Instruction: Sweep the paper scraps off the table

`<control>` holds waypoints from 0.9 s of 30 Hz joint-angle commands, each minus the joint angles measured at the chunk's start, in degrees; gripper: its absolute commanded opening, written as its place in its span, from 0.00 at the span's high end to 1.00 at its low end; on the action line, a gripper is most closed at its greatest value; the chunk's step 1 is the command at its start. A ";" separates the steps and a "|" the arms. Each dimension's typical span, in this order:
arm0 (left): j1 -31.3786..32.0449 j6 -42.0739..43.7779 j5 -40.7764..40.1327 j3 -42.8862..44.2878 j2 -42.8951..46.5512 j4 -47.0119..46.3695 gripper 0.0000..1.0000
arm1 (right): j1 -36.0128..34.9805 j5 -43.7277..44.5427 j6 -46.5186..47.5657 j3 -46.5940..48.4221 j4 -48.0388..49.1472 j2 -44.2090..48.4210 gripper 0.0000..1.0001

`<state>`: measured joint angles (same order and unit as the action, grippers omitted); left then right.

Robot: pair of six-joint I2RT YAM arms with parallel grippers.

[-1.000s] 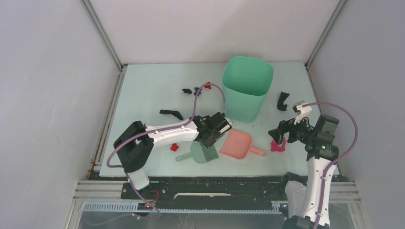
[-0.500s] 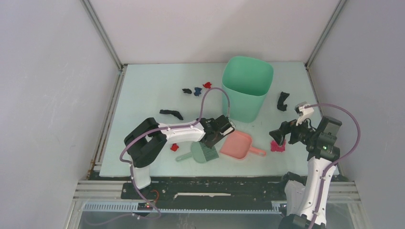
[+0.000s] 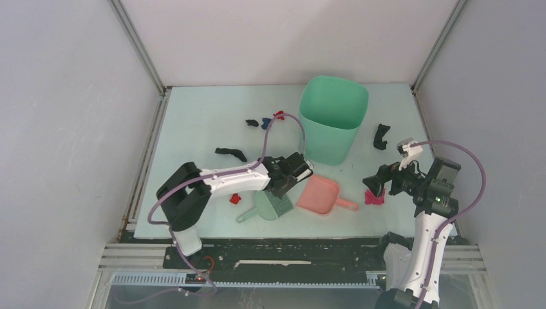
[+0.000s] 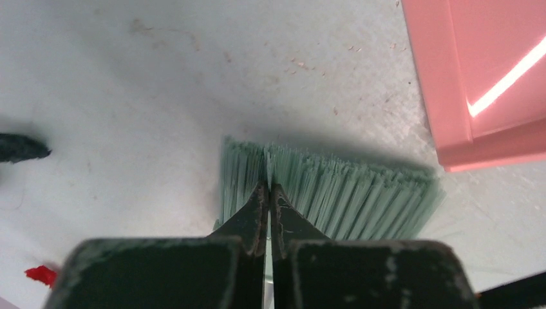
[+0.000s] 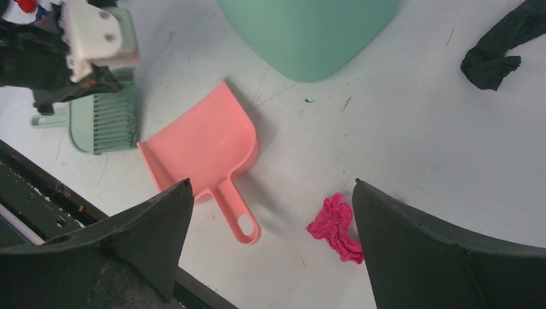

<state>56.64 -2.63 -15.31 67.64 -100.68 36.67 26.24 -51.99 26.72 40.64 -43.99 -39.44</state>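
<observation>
Brush pickup: left gripper [image 4: 267, 188] pinched together at the brush [image 4: 348, 196] bristles, hold unclear, right gripper [image 5: 272, 183] wide apart; next, probably lift and sweep scraps [image 5: 335, 225] toward the dustpan [image 5: 199, 151].

left tool [image 4: 267, 188] closed, brush [image 3: 270, 206] nudged

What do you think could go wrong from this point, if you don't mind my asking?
1. The left hand is shut, its fingertips pressed together at the bristles of the green plastic hand brush. It may be pinching only bristles, or nothing, so the brush could slip or be left on the table on a lift.
2. The pink plastic dustpan lies close beside the brush, so a careless sweep could knock it away from the open right hand.
</observation>
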 commanded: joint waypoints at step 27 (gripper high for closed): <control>-2.75 -8.84 17.28 -8.00 39.08 -15.18 1.00 | -5.94 -21.36 15.11 10.87 -17.16 5.29 0.15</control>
<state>53.82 -13.04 -6.90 61.41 -67.40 30.39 24.73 -69.52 42.50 48.18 -61.12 -31.77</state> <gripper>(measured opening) 0.003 0.829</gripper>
